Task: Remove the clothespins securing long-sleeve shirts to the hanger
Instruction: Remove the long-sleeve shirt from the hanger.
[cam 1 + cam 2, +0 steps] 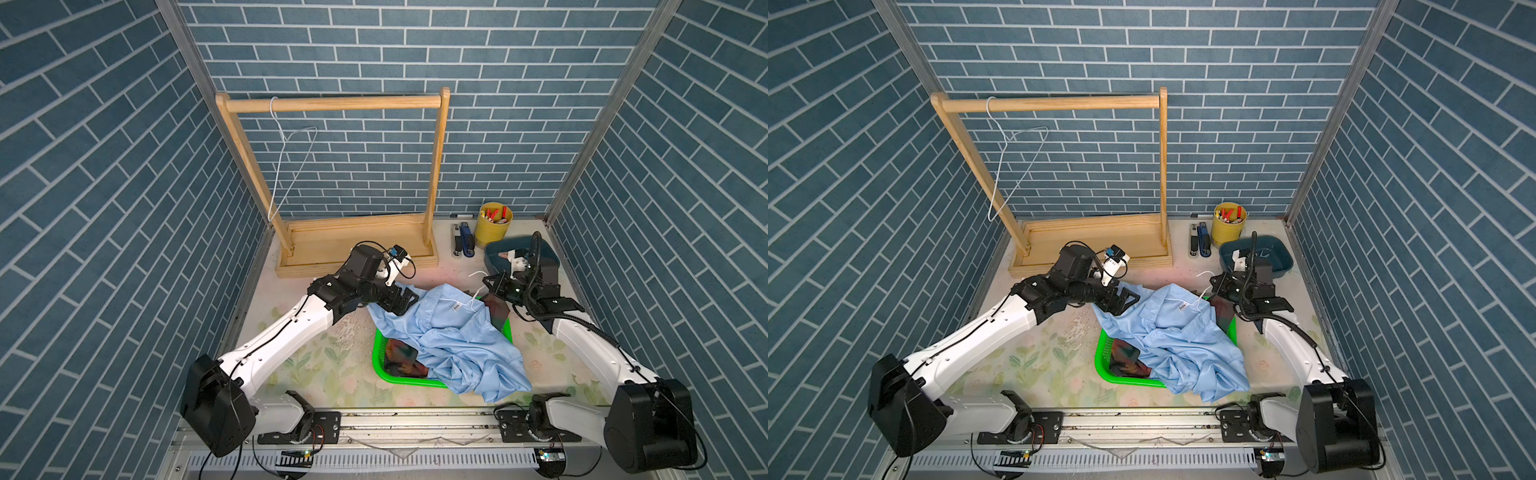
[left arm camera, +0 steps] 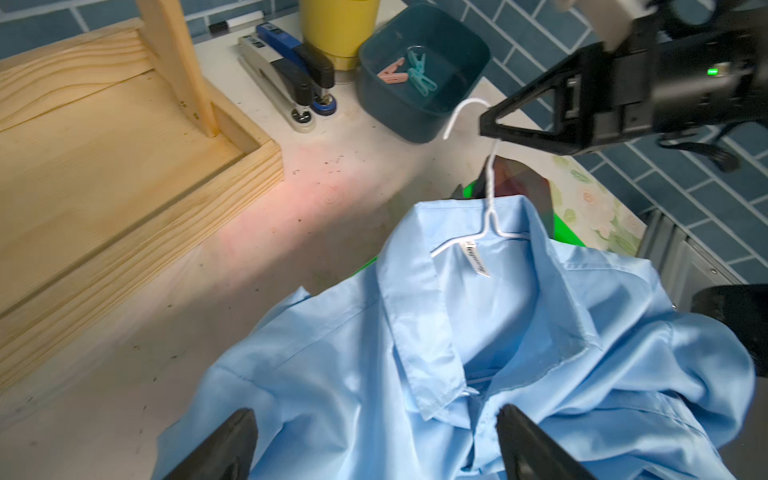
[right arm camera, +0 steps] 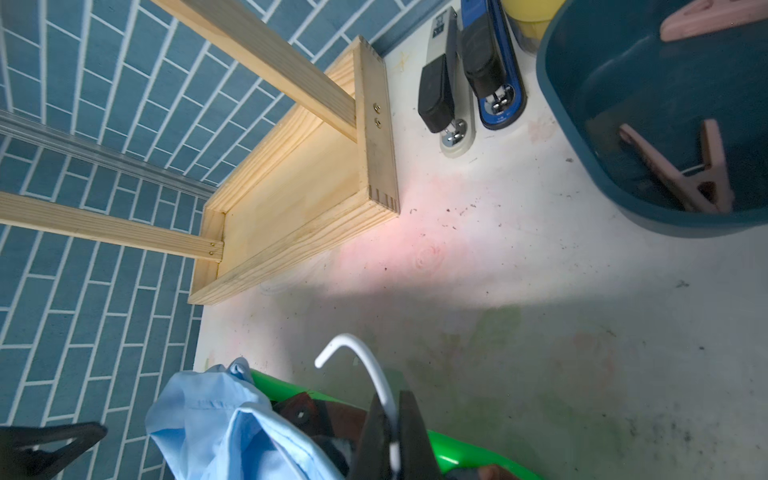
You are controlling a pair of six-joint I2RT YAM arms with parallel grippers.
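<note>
Right fingers [image 3: 413, 432] are seen pressed together, clamped on the hook of a white hanger [image 3: 374, 365], just above the rim of a green basket [image 1: 378, 353]. Left fingers [image 2: 235, 440] are held wide apart over the front of the pale blue shirt [image 2: 457, 332], with nothing gripped between them; whether the tips touch the cloth cannot be told. The pale blue shirt is draped on the white hanger at the collar and is spread across the green basket, spilling over its rim onto the worktop [image 1: 316, 365]. The plaid shirt [image 1: 401, 357] is found underneath, bunched in the basket, with a dark fold showing beside the hanger's neck. The clothespins [image 2: 409, 75], pink and teal, are lying loose inside a teal bin [image 2: 374, 83] at the far right of the worktop, well apart from both shirts. Two staplers [image 1: 463, 241] and a yellow cup [image 1: 492, 230] are noted just beside the bin. A wooden rack [image 1: 332, 104] stands at the back, and a bare wire hanger [image 1: 300, 133] is hung near the left end of its rail.
</note>
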